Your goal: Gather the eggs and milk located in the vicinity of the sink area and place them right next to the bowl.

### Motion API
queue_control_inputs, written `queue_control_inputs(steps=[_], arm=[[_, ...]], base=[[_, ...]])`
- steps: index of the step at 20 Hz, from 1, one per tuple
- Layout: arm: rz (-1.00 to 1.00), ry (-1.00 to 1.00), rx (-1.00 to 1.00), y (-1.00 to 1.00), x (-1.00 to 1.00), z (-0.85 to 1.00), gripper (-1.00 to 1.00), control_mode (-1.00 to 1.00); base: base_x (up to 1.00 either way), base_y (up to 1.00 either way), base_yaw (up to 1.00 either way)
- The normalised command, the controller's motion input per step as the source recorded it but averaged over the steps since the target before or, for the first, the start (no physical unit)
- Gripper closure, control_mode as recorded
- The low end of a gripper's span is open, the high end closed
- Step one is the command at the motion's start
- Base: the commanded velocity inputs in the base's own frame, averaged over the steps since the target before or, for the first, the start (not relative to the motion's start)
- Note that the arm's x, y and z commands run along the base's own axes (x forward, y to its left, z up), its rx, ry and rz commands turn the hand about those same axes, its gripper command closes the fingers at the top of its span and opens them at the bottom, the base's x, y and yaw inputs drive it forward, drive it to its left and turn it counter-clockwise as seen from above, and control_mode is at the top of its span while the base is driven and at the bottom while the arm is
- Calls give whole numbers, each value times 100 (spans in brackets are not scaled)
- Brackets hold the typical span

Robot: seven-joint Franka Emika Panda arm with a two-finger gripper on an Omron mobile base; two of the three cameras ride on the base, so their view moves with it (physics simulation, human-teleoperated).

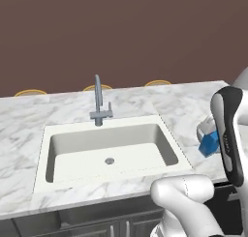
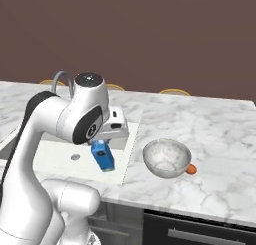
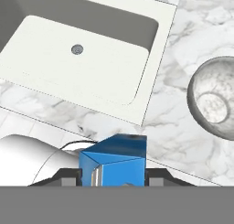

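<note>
My gripper [image 2: 102,145] is shut on the milk [image 2: 103,157], a small blue carton that hangs tilted in the air above the right rim of the sink [image 2: 55,158]. In the hand view the milk [image 3: 114,160] sits between the two dark fingertips [image 3: 67,174]. From the left base view the milk [image 1: 209,143] peeks out behind my forearm, right of the sink [image 1: 109,151]. The grey-silver bowl [image 2: 167,159] stands on the marble counter to the right of the carton, a short gap away; its mottled inside [image 3: 215,97] is empty. One egg is in view.
A small orange egg [image 2: 191,169] lies against the bowl's right side. A tall grey faucet [image 1: 98,101] rises behind the basin. The white marble counter [image 2: 215,134] stretches right and behind the bowl. Dark cabinet fronts [image 2: 200,231] run below the counter edge.
</note>
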Motion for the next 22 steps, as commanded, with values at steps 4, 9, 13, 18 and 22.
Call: queue_control_inputs(steps=[4, 9, 13, 18, 22], arm=[[2, 6, 2, -14, 6, 0, 100, -100], [2, 12, 0, -10, 21, 4, 100, -100], [0, 16, 0, -16, 44, 4, 100, -100], [-2, 3, -1, -6, 49, -12, 100, -100], [-9, -4, 0, 0, 10, -49, 100, -100]], base=[[0, 0, 0], [0, 0, 0], [0, 0, 0], [0, 0, 0], [0, 0, 0]])
